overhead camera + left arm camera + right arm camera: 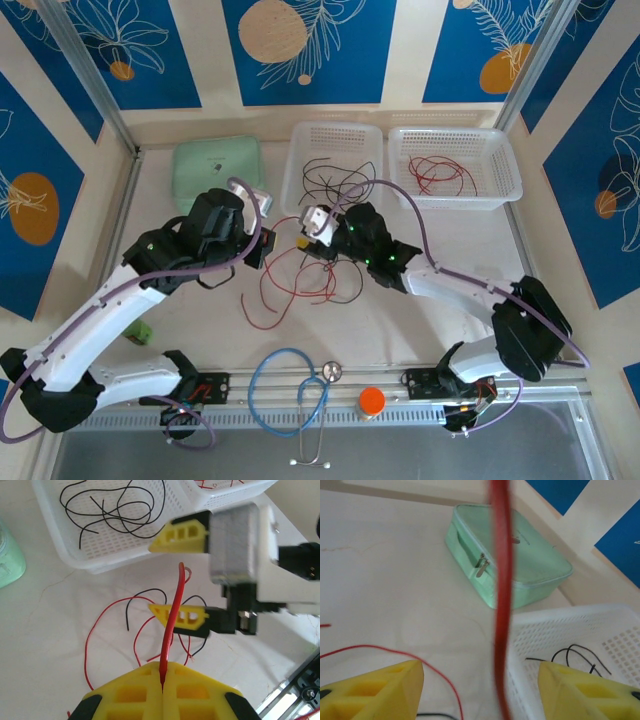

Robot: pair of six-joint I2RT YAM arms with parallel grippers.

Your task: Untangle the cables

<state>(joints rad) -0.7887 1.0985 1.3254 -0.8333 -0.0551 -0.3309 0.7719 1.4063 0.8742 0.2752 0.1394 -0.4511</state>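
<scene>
1. The left pincer (162,680) is fully closed on a thin red cable (179,587). Its two yellow ribbed fingers (125,695) meet, with the wire pinched in the seam between them, and the wire rises from there almost straight.
2. The right pincer (181,575) is open, its yellow fingers well apart, one on each side of that same thin red cable. In the right wrist view the wire runs up the gap and touches neither finger, so this pincer holds nothing.
3. Seen from above, both pincers meet over the middle of the pale tabletop (390,330), just in front of the baskets. Below them lies a loose tangle of red and black cables (300,285).
4. A white perforated plastic basket (295,160) at the far side holds curled black cables (335,180). A second white basket (510,170), just to its right, holds red cables (440,175).
5. A mint-green zipped case (520,565) sits closed on the tabletop, just left of the first basket. A small dark mark on its lid is too blurred to read.
6. A blue-tubed stethoscope (285,390) and a round orange cap (371,401) lie at the near edge.
</scene>
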